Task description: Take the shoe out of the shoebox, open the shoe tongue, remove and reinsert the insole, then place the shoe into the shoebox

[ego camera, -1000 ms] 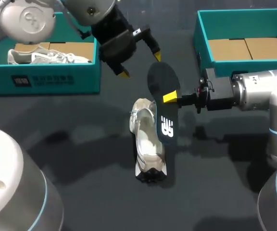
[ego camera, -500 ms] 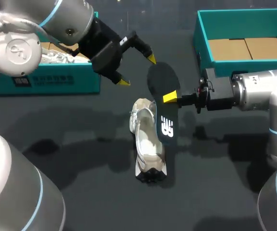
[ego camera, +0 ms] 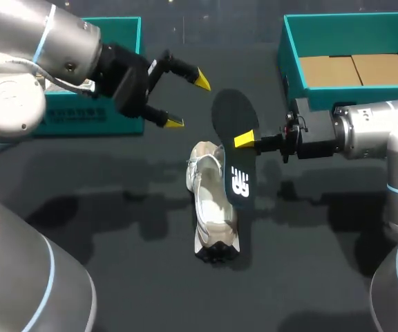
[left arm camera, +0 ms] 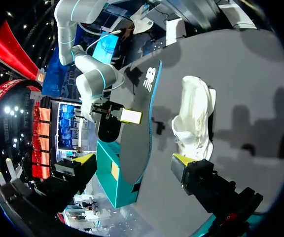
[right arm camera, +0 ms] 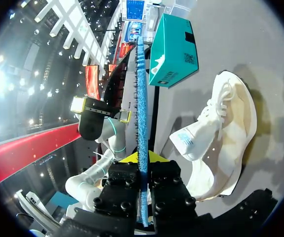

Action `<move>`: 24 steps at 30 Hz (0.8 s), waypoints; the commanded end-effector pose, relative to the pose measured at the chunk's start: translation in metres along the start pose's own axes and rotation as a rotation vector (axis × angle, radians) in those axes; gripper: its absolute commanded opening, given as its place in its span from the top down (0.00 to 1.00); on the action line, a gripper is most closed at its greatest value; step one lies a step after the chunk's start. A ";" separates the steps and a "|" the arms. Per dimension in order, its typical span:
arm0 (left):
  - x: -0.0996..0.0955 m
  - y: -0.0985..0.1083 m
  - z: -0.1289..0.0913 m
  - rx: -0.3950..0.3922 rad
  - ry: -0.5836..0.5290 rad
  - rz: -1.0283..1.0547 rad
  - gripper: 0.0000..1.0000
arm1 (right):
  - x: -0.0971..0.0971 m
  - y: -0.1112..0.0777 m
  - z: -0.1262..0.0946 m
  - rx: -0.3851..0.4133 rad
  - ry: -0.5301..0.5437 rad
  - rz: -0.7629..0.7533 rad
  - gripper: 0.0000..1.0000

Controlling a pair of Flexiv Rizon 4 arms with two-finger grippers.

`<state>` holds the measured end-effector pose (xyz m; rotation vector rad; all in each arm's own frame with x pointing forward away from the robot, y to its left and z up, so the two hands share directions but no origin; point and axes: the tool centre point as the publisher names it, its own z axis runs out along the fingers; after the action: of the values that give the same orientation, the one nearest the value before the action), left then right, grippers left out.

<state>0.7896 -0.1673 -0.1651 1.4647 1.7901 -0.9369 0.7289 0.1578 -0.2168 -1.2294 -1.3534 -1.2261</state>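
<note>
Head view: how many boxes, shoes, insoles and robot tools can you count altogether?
Boxes: 2, the left box and the right box
Shoe: 1
Insole: 1
Tools: 2, the left tool and the right tool
Total: 6

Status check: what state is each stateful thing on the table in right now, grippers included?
Left gripper: open, empty.
Right gripper: shut on the insole.
Insole: out of the shoe, held flat.
Shoe: on the table, tongue pulled out.
Right shoebox: open, empty.
Left shoebox: open, contents unclear.
</note>
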 end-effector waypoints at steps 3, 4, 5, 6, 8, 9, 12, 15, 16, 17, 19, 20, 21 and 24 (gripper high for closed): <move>0.013 -0.003 0.007 -0.003 -0.131 -0.029 0.00 | 0.000 -0.001 0.001 -0.003 -0.001 0.000 1.00; 0.015 -0.002 0.008 0.015 -0.150 -0.039 0.00 | 0.000 -0.001 0.001 -0.003 -0.001 0.000 1.00; 0.017 -0.002 0.010 0.005 -0.147 -0.039 0.00 | 0.000 -0.001 0.001 -0.003 -0.001 0.000 1.00; 0.019 -0.001 0.011 0.007 -0.135 -0.039 0.00 | 0.000 -0.001 0.001 -0.003 -0.001 0.000 1.00; 0.020 0.000 0.007 0.032 -0.114 -0.032 0.00 | 0.000 -0.001 0.001 -0.003 -0.001 0.000 1.00; 0.020 0.000 0.007 0.032 -0.114 -0.032 0.00 | 0.000 -0.001 0.001 -0.003 -0.001 0.000 1.00; 0.020 0.000 0.007 0.032 -0.114 -0.032 0.00 | 0.000 -0.001 0.001 -0.003 -0.001 0.000 1.00; 0.020 0.000 0.007 0.032 -0.114 -0.032 0.00 | 0.000 -0.001 0.001 -0.003 -0.001 0.000 1.00; 0.020 0.000 0.007 0.032 -0.114 -0.032 0.00 | 0.000 -0.001 0.001 -0.003 -0.001 0.000 1.00; 0.022 0.001 0.009 0.038 -0.151 -0.036 0.00 | 0.000 -0.001 0.001 -0.003 -0.001 0.000 1.00; 0.025 0.004 0.013 0.006 -0.180 -0.059 0.00 | 0.001 0.000 0.003 -0.003 0.027 0.005 1.00; 0.026 0.004 0.014 0.014 -0.209 -0.053 0.00 | 0.001 0.000 0.004 -0.004 0.052 0.024 1.00; 0.027 0.004 0.014 0.018 -0.218 -0.066 0.00 | 0.001 0.001 0.005 -0.007 0.059 0.031 1.00; 0.027 0.003 0.015 0.015 -0.259 -0.074 0.00 | 0.002 0.001 0.008 -0.013 0.068 0.052 1.00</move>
<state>0.7929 -0.1626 -0.1880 1.2783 1.6999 -1.1002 0.7297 0.1603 -0.2113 -1.2170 -1.2667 -1.2273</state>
